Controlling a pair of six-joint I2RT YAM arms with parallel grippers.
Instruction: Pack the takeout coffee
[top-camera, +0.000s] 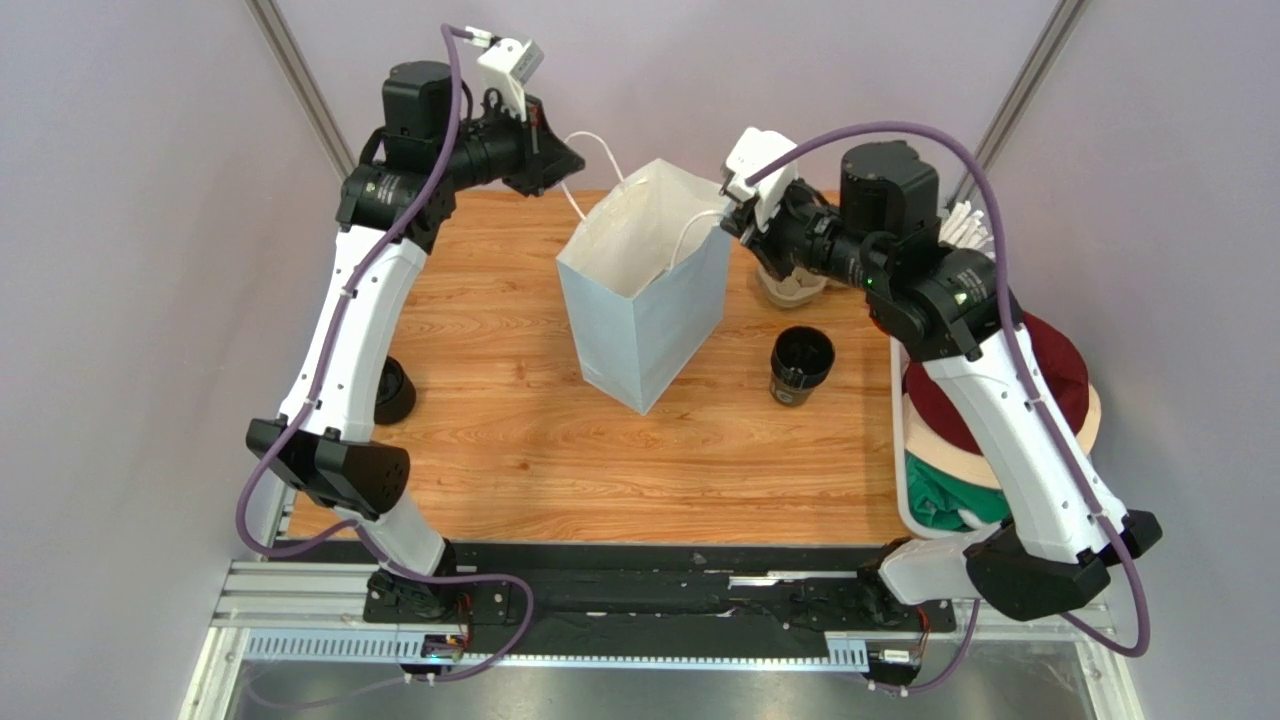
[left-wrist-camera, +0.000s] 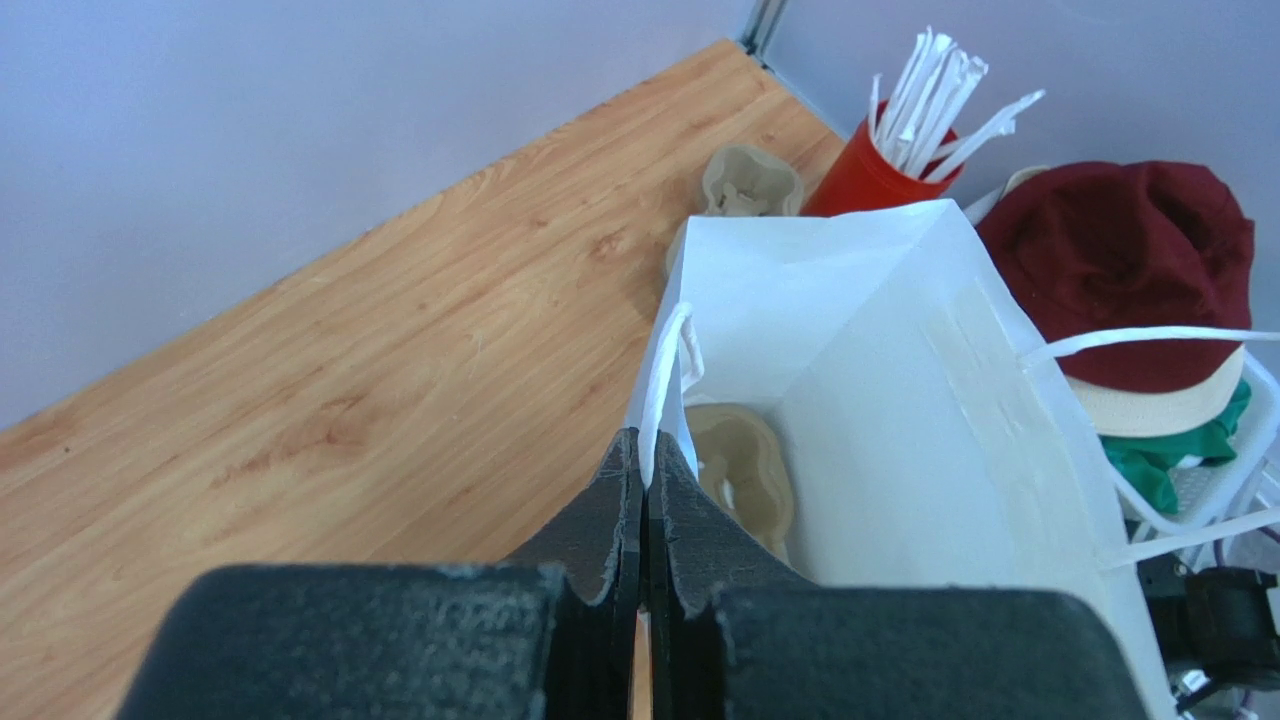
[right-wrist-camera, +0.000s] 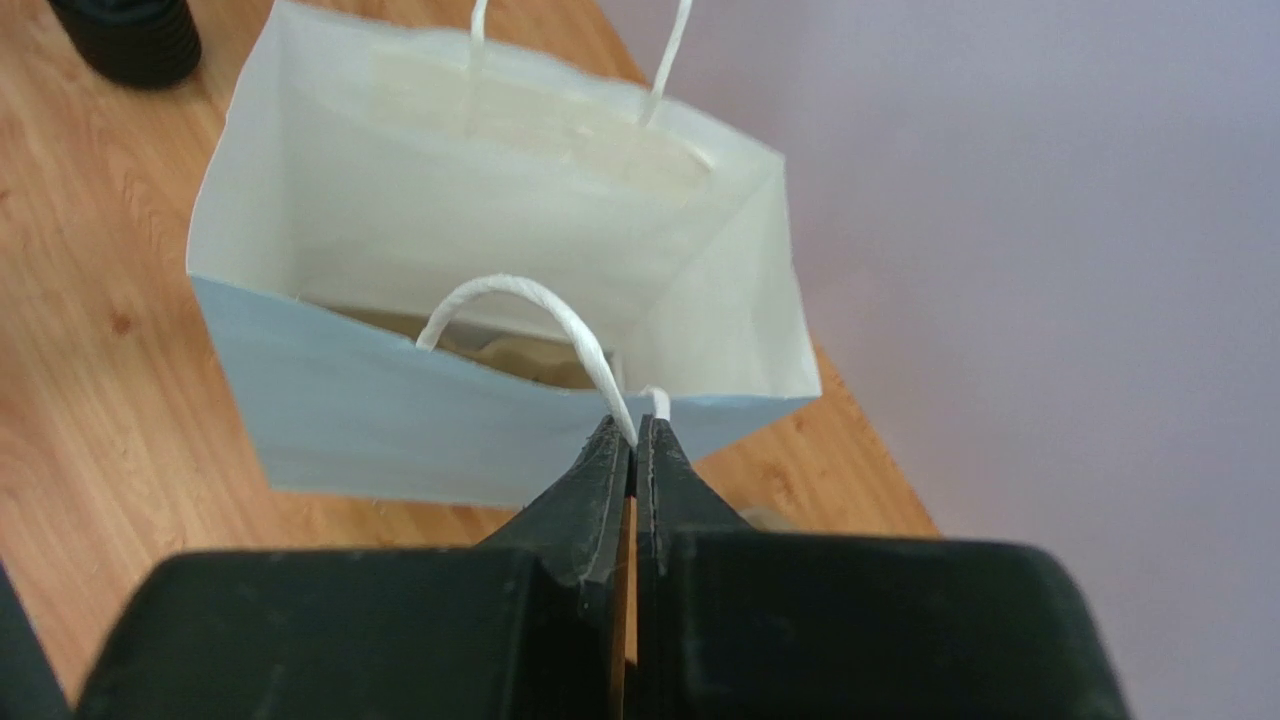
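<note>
The takeout coffee (top-camera: 801, 365), a small black cup with an open top, stands on the wooden table just right of the white paper bag (top-camera: 646, 293). The bag stands upright and open, with a brown pulp cup carrier (left-wrist-camera: 744, 465) lying on its bottom. My left gripper (left-wrist-camera: 646, 443) is shut on the bag's left cord handle (left-wrist-camera: 669, 353). My right gripper (right-wrist-camera: 633, 428) is shut on the white cord handle (right-wrist-camera: 519, 300) of the bag's near side. In the top view the two grippers (top-camera: 559, 177) (top-camera: 732, 210) sit at opposite sides of the bag's mouth.
A red cup of white straws (left-wrist-camera: 872, 173) and a second pulp carrier (left-wrist-camera: 751, 180) stand at the back right. A white bin (top-camera: 902, 450) with red, cream and green caps (left-wrist-camera: 1127, 255) sits at the right edge. Another black round object (top-camera: 394, 390) stands behind my left arm.
</note>
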